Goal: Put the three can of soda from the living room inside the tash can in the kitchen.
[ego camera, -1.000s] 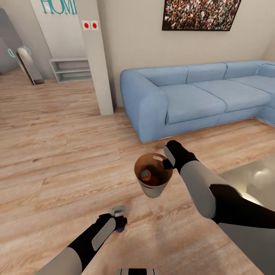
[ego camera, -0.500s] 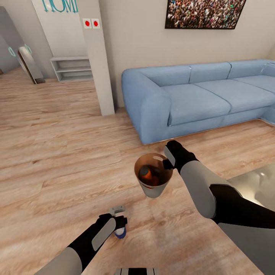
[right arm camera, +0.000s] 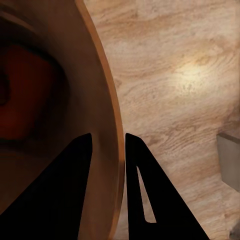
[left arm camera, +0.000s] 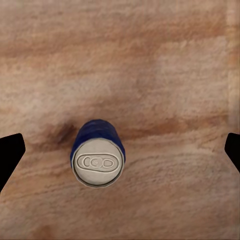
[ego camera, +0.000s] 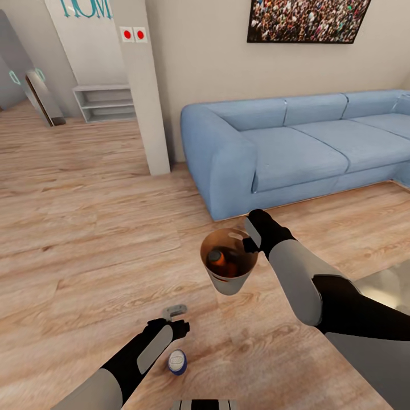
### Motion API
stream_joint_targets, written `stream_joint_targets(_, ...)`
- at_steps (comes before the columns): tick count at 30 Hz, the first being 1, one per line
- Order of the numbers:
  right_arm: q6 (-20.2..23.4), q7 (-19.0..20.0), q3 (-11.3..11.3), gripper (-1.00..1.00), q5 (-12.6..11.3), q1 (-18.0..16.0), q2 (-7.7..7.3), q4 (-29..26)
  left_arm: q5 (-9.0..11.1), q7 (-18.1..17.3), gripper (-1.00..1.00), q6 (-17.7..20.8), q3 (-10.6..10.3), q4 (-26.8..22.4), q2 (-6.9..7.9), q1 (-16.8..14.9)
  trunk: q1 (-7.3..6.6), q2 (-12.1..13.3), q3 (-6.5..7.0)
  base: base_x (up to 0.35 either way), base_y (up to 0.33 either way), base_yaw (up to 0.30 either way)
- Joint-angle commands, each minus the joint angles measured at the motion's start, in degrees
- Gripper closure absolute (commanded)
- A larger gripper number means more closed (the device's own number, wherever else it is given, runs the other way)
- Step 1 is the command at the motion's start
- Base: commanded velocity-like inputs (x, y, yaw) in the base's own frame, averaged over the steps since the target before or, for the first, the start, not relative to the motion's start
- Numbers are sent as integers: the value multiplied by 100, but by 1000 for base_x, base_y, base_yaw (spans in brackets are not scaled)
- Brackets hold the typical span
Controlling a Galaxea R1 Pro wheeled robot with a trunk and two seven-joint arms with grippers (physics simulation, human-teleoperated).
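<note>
Presently: trash can (ego camera: 229,267) gripped at rim by right gripper (ego camera: 248,244), held above wood floor (ego camera: 85,228); orange can (ego camera: 217,259) contained inside. Blue can (ego camera: 177,361) stood upright on floor beneath spread-apart, empty left gripper (ego camera: 181,320).

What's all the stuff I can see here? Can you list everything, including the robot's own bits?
Blue soda can: one, silver top, upright on the wood floor.
Orange soda can: at least one, inside the bin.
Trash bin: one, grey-brown, held up off the floor.
Sofa: one, light blue, by the wall.
Framed crowd picture: one, above the sofa.
Pillar: one, beige, two red dots.
Low shelf: one, white, far left.
Left tool: open, above the blue can.
Right tool: pinching the bin's rim.
</note>
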Motion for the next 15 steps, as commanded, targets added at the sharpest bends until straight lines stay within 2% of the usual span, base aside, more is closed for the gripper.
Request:
stream_joint_targets(1,0,0,-7,100,-46,-2,0,-1,0,0,-100,-2,0,1,0,0,-1,0,1,19,0,0)
stream_joint_targets(15,0,-4,-7,100,-46,2,0,-1,0,0,-100,-8,0,1,0,0,-1,0,1,3,0,0)
